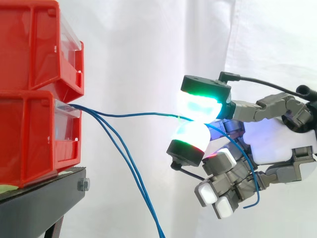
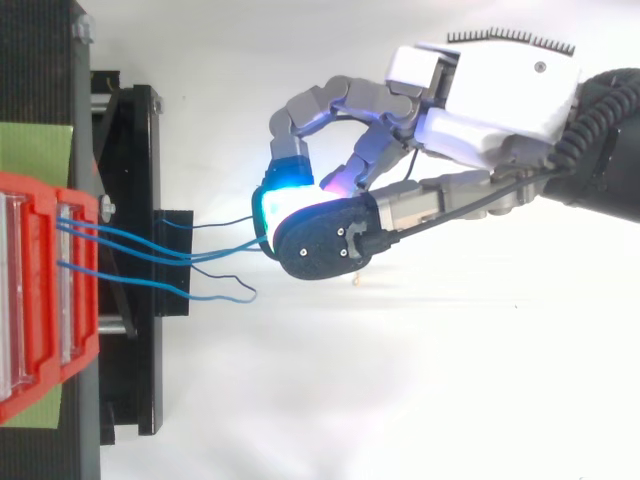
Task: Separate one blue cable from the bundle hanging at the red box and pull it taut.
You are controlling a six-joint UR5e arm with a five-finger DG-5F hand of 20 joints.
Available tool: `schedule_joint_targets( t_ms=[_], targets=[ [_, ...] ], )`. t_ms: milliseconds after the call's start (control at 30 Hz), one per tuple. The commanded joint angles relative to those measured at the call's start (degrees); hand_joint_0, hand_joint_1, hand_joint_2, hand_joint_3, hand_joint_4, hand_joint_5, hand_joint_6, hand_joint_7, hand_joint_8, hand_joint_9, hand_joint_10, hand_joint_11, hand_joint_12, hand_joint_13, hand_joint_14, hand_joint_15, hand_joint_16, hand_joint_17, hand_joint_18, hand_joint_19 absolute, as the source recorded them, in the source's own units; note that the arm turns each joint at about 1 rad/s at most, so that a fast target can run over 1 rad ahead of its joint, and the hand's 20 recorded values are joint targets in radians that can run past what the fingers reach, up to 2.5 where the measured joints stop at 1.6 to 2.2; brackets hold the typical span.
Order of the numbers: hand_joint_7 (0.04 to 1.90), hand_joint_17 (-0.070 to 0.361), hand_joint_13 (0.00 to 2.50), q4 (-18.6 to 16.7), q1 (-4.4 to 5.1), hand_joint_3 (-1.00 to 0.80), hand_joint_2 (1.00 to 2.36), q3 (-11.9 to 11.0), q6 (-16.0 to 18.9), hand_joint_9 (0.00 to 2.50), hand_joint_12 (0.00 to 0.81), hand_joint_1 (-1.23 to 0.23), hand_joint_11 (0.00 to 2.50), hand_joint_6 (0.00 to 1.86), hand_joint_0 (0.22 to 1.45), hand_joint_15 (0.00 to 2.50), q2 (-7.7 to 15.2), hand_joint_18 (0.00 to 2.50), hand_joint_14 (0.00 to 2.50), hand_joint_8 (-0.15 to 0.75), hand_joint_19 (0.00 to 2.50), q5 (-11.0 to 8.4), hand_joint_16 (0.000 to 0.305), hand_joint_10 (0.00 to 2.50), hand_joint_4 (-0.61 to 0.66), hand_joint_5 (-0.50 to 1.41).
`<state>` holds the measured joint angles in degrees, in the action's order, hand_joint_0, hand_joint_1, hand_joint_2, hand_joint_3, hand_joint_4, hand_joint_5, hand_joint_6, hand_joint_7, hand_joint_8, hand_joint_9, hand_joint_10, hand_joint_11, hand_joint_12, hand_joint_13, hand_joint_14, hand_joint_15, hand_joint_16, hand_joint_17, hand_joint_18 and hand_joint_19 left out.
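The lower bin (image 1: 29, 139) rests on the stand (image 1: 44, 198) with the upper bin (image 1: 34, 44) stacked on it, and from its front one cable (image 1: 143, 114) runs rightward to the hand (image 1: 277, 144), pinched between two fingertips (image 1: 198, 106) well apart from the bin, while other cables (image 1: 130, 171) droop beneath it.

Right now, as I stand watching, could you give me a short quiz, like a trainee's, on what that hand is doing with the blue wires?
1. True or false: the hand pinches one blue cable between two glowing pads.
2. Where do the cables come out? A: the upper red bin. B: the lower red bin. C: the black stand.
3. Fill in: in the side view, the other blue cables are not held and hang ____ from the bin.

Key: 1 true; 2 B; 3 down.
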<state>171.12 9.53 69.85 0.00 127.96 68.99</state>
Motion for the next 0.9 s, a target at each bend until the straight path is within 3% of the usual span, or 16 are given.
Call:
schedule_joint_targets(
  t_ms=[0, 300, 667, 867],
  targets=[
    [1.47, 0.076, 0.96, 0.0, -0.04, -0.5, 1.0, 0.02, 0.0, 1.2, 0.328, -0.81, 1.02, 0.95, 0.88, 0.61, 0.01, 0.72, 0.02, 0.326, 0.56, 0.0, 0.034, 0.02, -0.22, -0.2],
    [1.45, 0.067, 0.96, 1.32, -0.13, -0.5, 1.0, 0.02, 1.15, 1.21, 0.313, -0.84, 1.06, 0.94, 0.89, 0.61, 0.01, 0.68, 0.02, 0.31, 0.55, 0.0, 0.03, 0.02, -0.13, -0.2],
    [1.21, 0.065, 0.95, 1.67, -0.13, -0.5, 1.0, 0.02, 1.32, 1.14, 0.312, -0.84, 1.1, 0.96, 0.89, 0.6, 0.01, 0.67, 0.02, 0.278, 0.51, 0.0, 0.029, 0.02, -0.06, -0.22],
    [1.18, 0.064, 0.94, 1.67, -0.22, -0.46, 1.0, 0.02, 1.5, 1.1, 0.308, -0.86, 1.1, 0.96, 0.88, 0.59, -0.08, 0.65, 0.02, 0.27, 0.52, 0.0, 0.029, 0.02, -0.06, -0.24]
  ],
)
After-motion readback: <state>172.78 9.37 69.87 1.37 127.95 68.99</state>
